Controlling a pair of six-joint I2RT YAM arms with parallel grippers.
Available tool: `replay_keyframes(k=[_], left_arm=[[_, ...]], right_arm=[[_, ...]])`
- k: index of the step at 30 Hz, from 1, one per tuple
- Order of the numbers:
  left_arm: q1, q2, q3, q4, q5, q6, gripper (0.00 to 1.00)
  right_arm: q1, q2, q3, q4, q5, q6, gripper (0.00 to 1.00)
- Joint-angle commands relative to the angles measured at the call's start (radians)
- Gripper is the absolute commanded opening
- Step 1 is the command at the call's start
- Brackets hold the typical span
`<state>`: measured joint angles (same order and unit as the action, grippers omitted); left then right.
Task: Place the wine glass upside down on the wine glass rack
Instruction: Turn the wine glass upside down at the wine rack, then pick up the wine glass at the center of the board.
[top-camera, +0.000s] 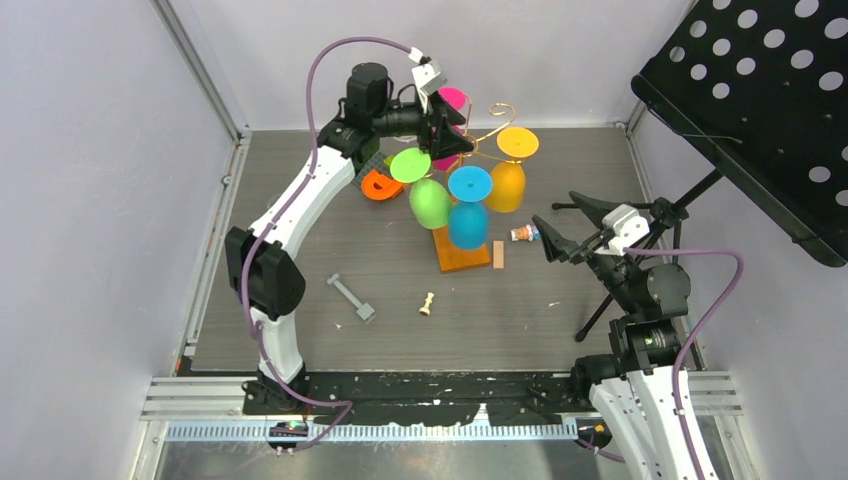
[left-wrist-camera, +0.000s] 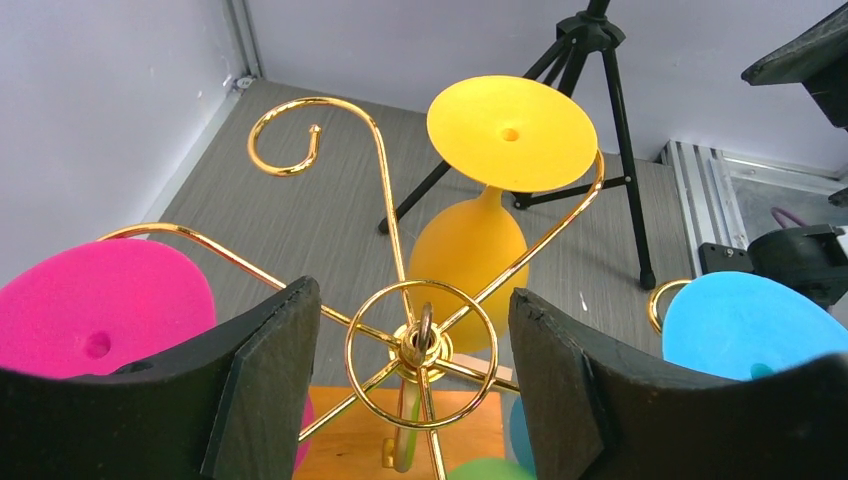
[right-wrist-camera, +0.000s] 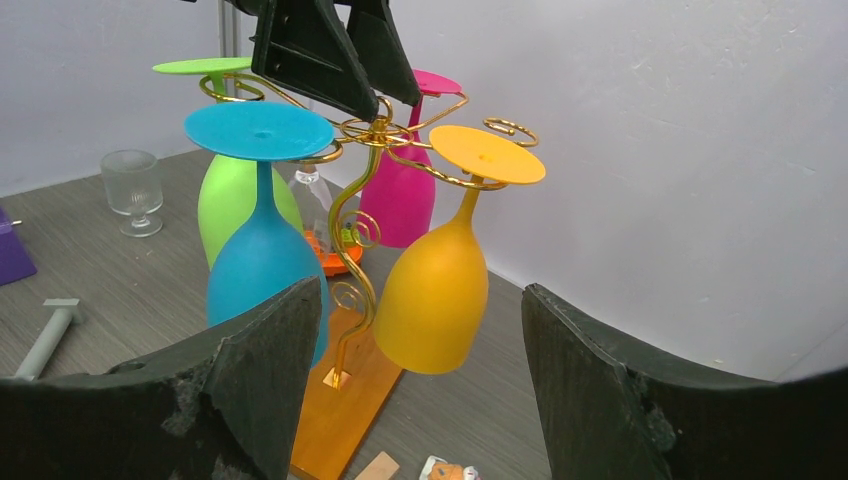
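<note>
1. Right gripper (top-camera: 556, 215): nearest you, raised beside the rack (top-camera: 462, 252) and facing it. Jaws apart, empty.
2. Rack: stands mid-table on its wooden base. Four glasses hang upside down from its curls: blue glass (top-camera: 468, 222), green glass (top-camera: 430, 203), yellow glass (top-camera: 507, 186), pink glass (top-camera: 452, 99). One curl (left-wrist-camera: 285, 140) is bare.
3. Left gripper (left-wrist-camera: 412, 300): farthest. The arm is stretched high over the rack top, jaws apart astride the hub, clamping nothing.
4. Status: hanging looks done. You likely have only to lift clear.
</note>
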<state>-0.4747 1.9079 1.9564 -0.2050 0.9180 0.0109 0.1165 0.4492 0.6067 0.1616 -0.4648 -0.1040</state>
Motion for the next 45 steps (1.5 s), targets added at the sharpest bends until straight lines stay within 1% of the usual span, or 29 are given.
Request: replay_keyframes(k=[1, 6, 9, 11, 19, 30, 33, 36, 40, 45], left_arm=[[-0.003, -0.068, -0.025, 0.137, -0.018, -0.061, 0.69], [-0.017, -0.078, -0.051, 0.195, -0.049, -0.069, 0.73], [-0.018, -0.075, -0.051, 0.224, -0.049, -0.089, 0.78], [-0.017, -0.073, -0.049, 0.227, -0.050, -0.091, 0.79], [-0.018, -0.083, -0.065, 0.243, -0.083, -0.092, 0.81], [-0.017, -0.107, -0.078, 0.339, -0.115, -0.186, 0.85], [-0.018, -0.134, -0.076, 0.343, -0.131, -0.203, 0.88], [-0.019, -0.175, -0.094, 0.357, -0.136, -0.212, 0.97], [-0.019, -0.250, -0.141, 0.352, -0.182, -0.217, 0.99], [-0.018, -0.372, -0.243, 0.293, -0.317, -0.235, 1.00]], right_arm=[[0.004, -0.009, 0.002, 0.020, 0.006, -0.002, 0.79], [0.005, -0.013, 0.004, 0.013, 0.005, -0.002, 0.79], [0.005, -0.012, 0.005, 0.009, 0.005, -0.003, 0.79], [0.004, -0.012, 0.007, 0.006, 0.002, -0.003, 0.79], [0.005, -0.012, 0.006, 0.006, -0.002, -0.002, 0.79], [0.006, -0.019, 0.002, 0.004, 0.013, 0.004, 0.79], [0.005, -0.021, 0.007, 0.004, 0.019, 0.014, 0.79], [0.005, -0.020, 0.014, 0.004, 0.014, 0.025, 0.79], [0.005, -0.018, 0.034, -0.017, 0.028, 0.027, 0.79], [0.005, -0.001, 0.090, -0.077, 0.067, 0.040, 0.79]])
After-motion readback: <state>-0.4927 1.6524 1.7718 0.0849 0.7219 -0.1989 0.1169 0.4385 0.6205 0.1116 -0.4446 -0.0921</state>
